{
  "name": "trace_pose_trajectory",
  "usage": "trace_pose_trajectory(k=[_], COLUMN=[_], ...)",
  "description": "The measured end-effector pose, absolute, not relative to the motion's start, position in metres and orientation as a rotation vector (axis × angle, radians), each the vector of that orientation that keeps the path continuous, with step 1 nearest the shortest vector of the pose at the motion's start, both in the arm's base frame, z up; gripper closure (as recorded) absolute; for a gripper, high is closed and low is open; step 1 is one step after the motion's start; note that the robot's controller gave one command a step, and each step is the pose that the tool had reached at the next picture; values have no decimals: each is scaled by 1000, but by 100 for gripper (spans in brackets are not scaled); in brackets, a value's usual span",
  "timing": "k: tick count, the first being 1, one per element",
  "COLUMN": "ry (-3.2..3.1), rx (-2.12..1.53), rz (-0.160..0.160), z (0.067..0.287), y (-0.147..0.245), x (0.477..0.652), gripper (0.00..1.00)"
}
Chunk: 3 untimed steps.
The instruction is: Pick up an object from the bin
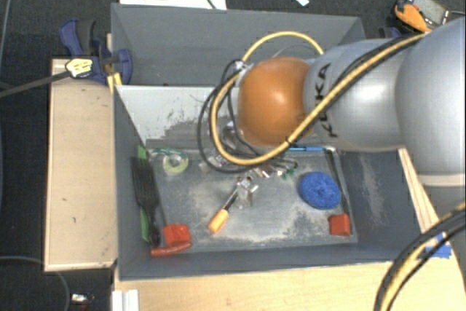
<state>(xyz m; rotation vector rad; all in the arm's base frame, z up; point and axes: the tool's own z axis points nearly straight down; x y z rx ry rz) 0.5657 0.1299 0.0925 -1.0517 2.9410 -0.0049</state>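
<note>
My gripper [246,191] reaches down from under the arm's orange cover into the middle of the bin. Just off its lower left lies a small orange-tipped stick [218,220], with a thin pale shaft running up toward the gripper. I cannot tell whether the two touch. A blue round scrubby pad [319,189] lies to the gripper's right. To the upper left lies a clear greenish tape roll [175,164].
A long black tool with green trim [145,197] lies along the left wall, and a red-orange piece [172,237] sits at its lower end. A red block [339,224] is in the front right corner. A blue pen [309,149] pokes out from under the arm.
</note>
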Motion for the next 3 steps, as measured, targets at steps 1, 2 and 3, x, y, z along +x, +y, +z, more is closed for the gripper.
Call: trace_pose_trajectory(k=[1, 2, 3], ry=[2878, 2878, 2881], rx=[-1210, -1210, -1206], rz=[-3, -3, -2], z=[70, 71, 90], y=[127, 127, 127], x=[551, 551, 550], gripper=[100, 100, 100])
